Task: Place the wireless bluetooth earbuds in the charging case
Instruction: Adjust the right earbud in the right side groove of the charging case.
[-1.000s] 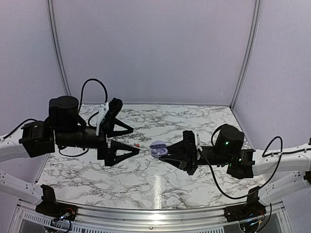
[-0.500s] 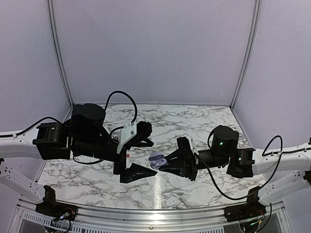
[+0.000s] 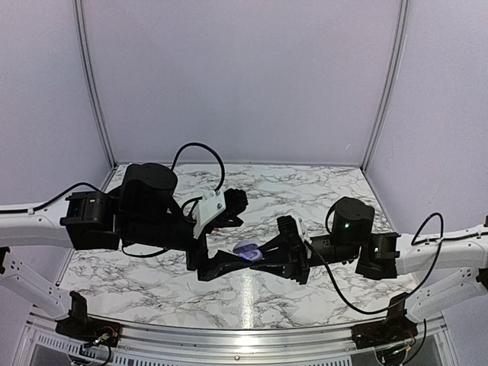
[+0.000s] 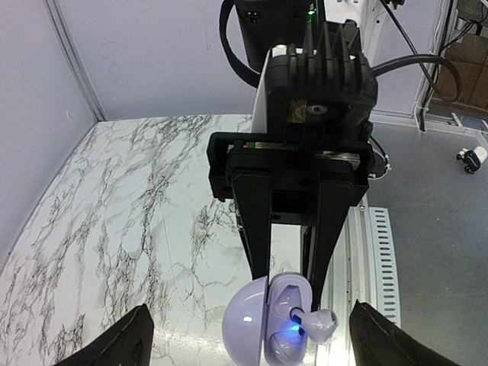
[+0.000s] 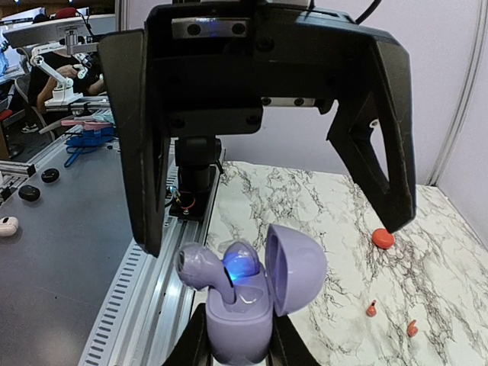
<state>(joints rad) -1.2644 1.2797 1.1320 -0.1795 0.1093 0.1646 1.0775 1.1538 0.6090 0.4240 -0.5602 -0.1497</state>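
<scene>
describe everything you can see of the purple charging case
The purple charging case is glossy lilac plastic with a rounded body, held up with its base pinched in the right claw. Its domed lid stands hinged open. One matching lilac earbud juts from a well, beside a blue glow.

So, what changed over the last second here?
The left gripper swung right and toward the near edge, jaws open, so it now straddles the open lavender case. The right gripper drew the case slightly nearer early on, then stayed shut on it. Nothing was taken or released.
</scene>
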